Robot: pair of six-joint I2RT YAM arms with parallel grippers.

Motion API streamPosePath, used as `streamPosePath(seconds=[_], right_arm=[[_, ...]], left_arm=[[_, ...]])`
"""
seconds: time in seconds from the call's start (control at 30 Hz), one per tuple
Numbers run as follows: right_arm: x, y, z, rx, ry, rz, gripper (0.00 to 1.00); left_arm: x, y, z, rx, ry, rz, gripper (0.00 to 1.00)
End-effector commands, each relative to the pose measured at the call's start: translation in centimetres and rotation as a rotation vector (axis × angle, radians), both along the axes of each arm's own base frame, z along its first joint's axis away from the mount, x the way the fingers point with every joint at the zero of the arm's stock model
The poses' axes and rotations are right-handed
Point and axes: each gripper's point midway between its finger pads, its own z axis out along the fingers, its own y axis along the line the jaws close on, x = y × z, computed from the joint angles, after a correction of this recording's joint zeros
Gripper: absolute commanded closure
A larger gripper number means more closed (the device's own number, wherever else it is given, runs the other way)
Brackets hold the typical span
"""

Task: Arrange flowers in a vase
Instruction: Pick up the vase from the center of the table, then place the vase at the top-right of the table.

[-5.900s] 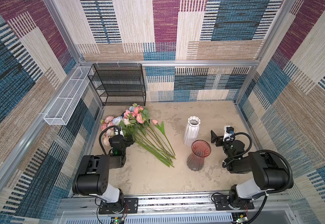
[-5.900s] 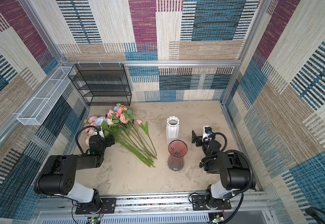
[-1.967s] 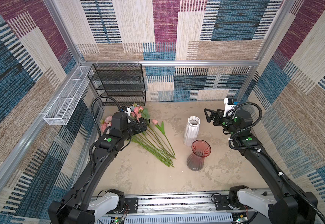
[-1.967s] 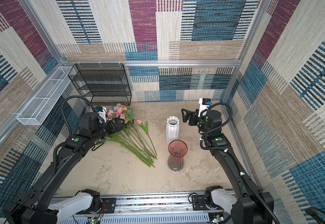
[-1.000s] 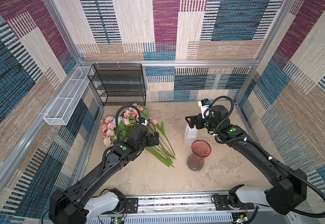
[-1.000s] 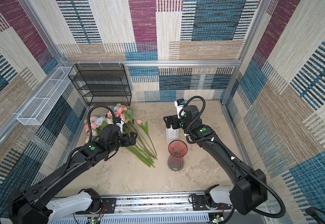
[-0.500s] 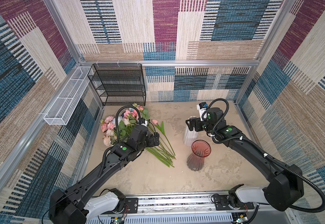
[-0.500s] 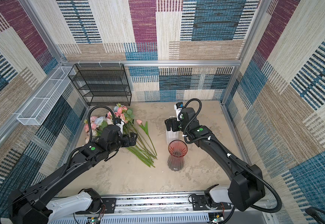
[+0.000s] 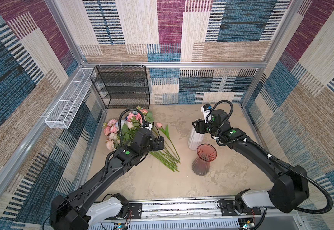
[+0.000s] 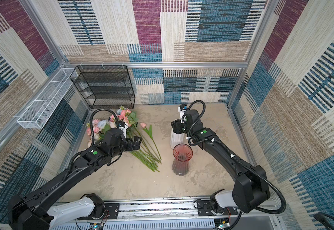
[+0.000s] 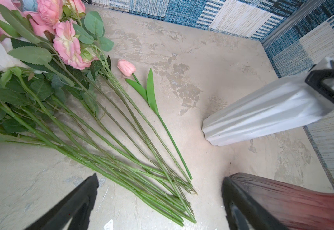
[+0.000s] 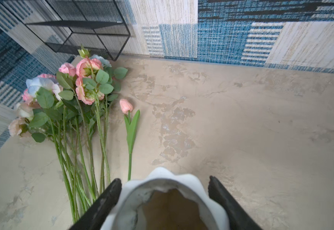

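Beige tabletop (image 9: 152,183): green flower stems (image 11: 142,175) lie slantwise below left gripper's (image 9: 159,143) spread, empty fingers (image 11: 78,199); right gripper (image 12: 165,179) grips white fluted vase (image 11: 261,113) near the rim.

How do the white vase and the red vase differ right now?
The white vase is opaque with a scalloped rim; the red vase is translucent with a round, flared mouth. The right gripper holds the white vase near the rim, while the red vase stands untouched. Both are upright and hold no flowers.
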Motion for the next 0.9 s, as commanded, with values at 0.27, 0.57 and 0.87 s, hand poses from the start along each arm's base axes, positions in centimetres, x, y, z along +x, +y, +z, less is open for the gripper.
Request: streamPosePath(seconds=[0.27, 0.57, 0.87], right_arm=[[3.9, -1.6, 5.0, 0.056, -0.124, -0.078, 0.46], [9.5, -7.5, 7.0, -0.027, -0.183, -0.271, 0.47], [16.2, -12.5, 6.1, -0.124, -0.18, -0.448, 0.47]], left_arm=[[-0.2, -0.1, 0.3, -0.038, 0.004, 0.009, 0.02], [-0.4, 0.2, 0.5, -0.035, 0.0, 0.017, 0.02], [-0.8, 0.8, 0.4, -0.026, 0.007, 0.028, 0.02]])
